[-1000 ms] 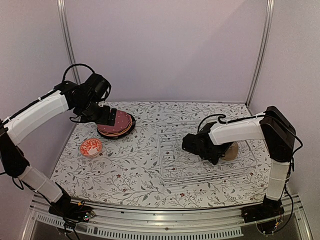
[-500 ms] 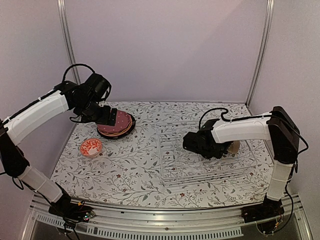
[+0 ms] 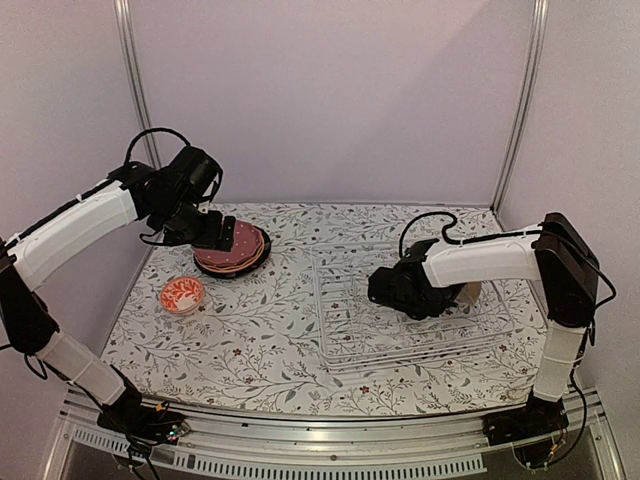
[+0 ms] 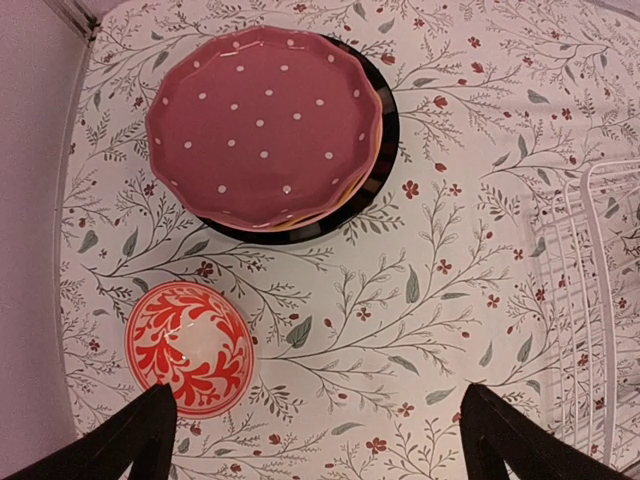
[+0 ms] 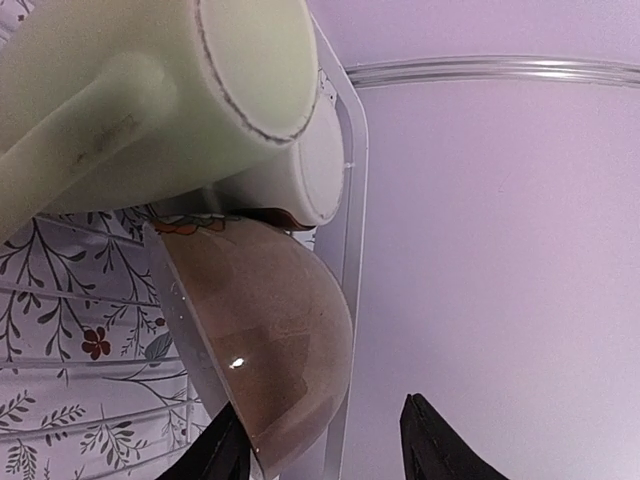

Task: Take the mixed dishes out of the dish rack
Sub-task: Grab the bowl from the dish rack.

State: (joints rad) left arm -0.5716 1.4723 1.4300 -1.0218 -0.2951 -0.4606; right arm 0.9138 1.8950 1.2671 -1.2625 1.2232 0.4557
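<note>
Change: my right arm has risen a little at the dish rack (image 3: 350,345), jaws narrowed from wide to about halfway, so the tan bowl (image 5: 265,340) pick is starting.
Right gripper (image 5: 322,445): straddles the bowl's rim at the rack's right end, with one finger clear and nothing clamped yet.
Left gripper (image 4: 318,440): fully spread, empty, left of the rack.

No legible text, brand, number or sign found. The maroon dotted plate (image 4: 262,120), white-and-red patterned bowl (image 4: 188,347) and pale green cup (image 5: 150,90) carry no readable marking.
</note>
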